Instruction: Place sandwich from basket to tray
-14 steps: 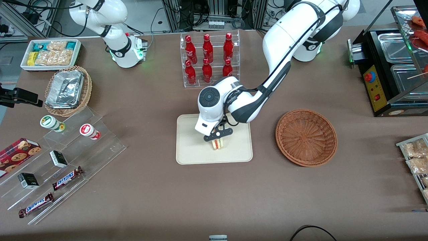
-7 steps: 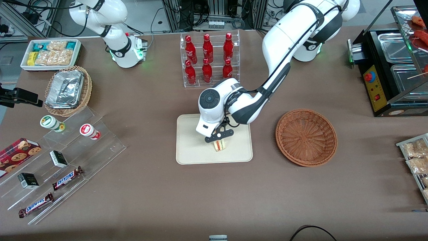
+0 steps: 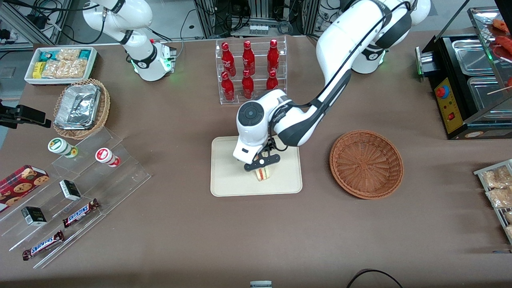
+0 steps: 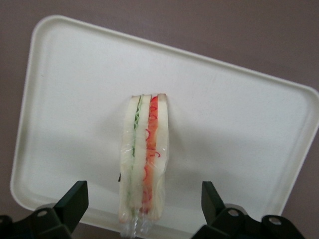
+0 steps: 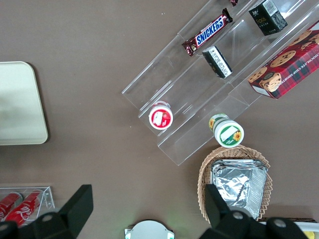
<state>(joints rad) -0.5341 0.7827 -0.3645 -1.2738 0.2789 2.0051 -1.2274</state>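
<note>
Since the triangular pale-bread sandwich (image 4: 143,159) with red and green filling already stands on edge on the flat cream rectangular tray (image 3: 228,176), the next move is probably a straight lift. The left gripper (image 3: 262,163) hangs directly over it, jaws spread wide and holding nothing. The sandwich's long axis runs 12 to 6 o'clock midway between the 2 fingers (image 4: 75,201), while the round reddish-brown wicker basket (image 3: 366,164) sits empty toward the working arm's end.

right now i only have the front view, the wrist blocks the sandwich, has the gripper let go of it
Observer: Yes. In the left wrist view the gripper is open, and each finger stands apart from the sandwich.
Operator: is it on the tray or hanging
Observer: It rests on the tray on its edge, with the red and green filling layers facing the camera.
Operator: close to the rim
Observer: One end lies close to the tray's long rim, and the rest points toward the tray's middle.
Operator: basket clear
Observer: The basket shows nothing in it.
</note>
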